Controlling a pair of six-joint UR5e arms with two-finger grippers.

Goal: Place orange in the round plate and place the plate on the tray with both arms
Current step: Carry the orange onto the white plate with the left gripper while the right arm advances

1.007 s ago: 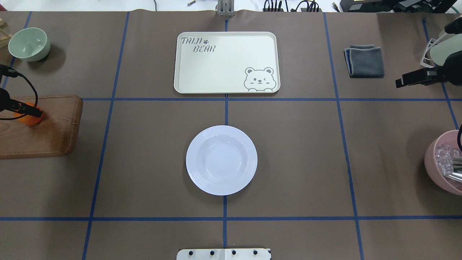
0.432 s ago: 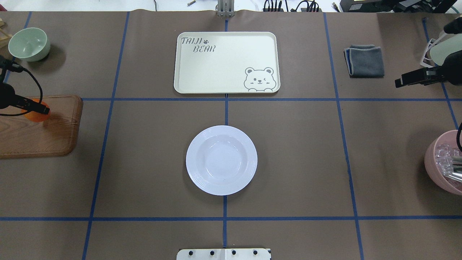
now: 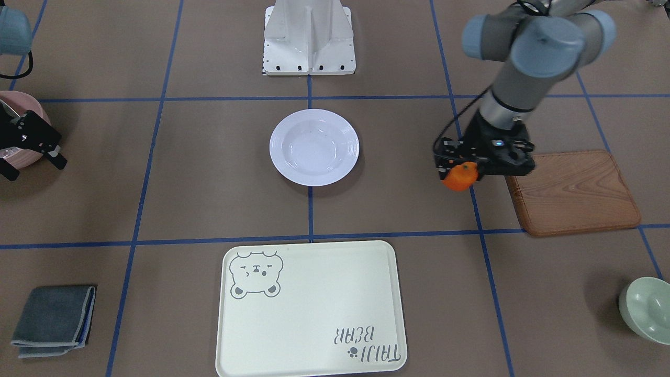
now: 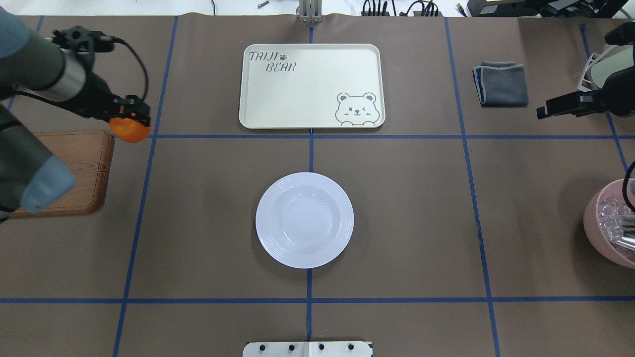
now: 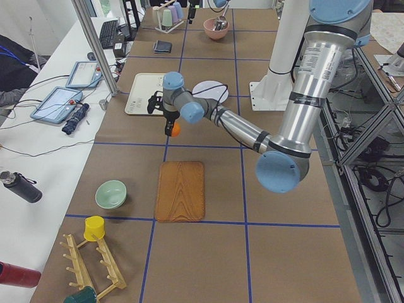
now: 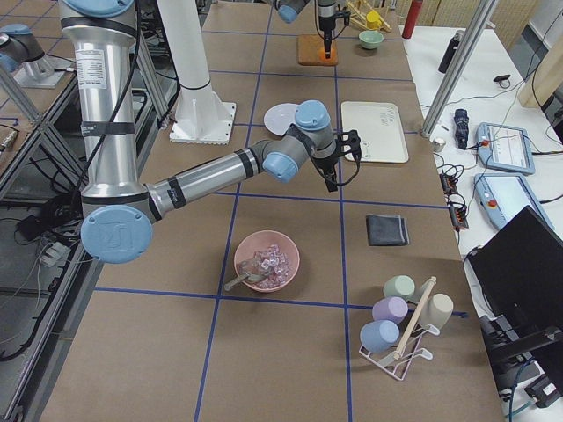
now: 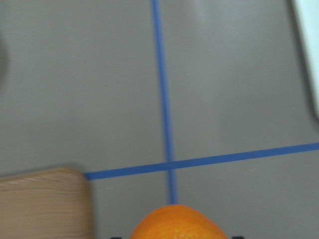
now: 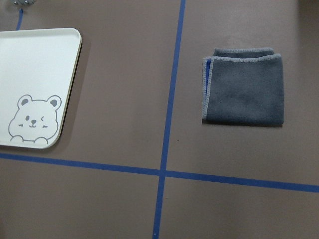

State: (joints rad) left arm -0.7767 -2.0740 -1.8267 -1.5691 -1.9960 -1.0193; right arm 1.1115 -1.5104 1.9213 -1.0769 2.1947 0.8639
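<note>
My left gripper (image 4: 131,123) is shut on the orange (image 4: 130,130) and holds it in the air, just past the wooden board's far right corner, over a blue tape crossing. The front-facing view shows the orange (image 3: 460,177) hanging below the black fingers, well to the side of the round plate (image 3: 314,147). That white plate (image 4: 304,219) lies empty at the table's middle. The cream bear tray (image 4: 311,87) lies empty beyond it. My right gripper (image 3: 34,168) hovers at the far right with its fingers spread open and nothing in them, near the grey cloth.
A wooden board (image 4: 74,168) lies at the left edge. A pale green bowl (image 3: 646,309) stands beyond it. A folded grey cloth (image 4: 501,83) lies back right, and a pink bowl (image 4: 610,223) with clear pieces stands at the right edge. A cup rack (image 6: 405,325) is nearby.
The left gripper has lifted the orange off the wooden board and carried it right and toward the tray's side. The right gripper has crept slightly left.
</note>
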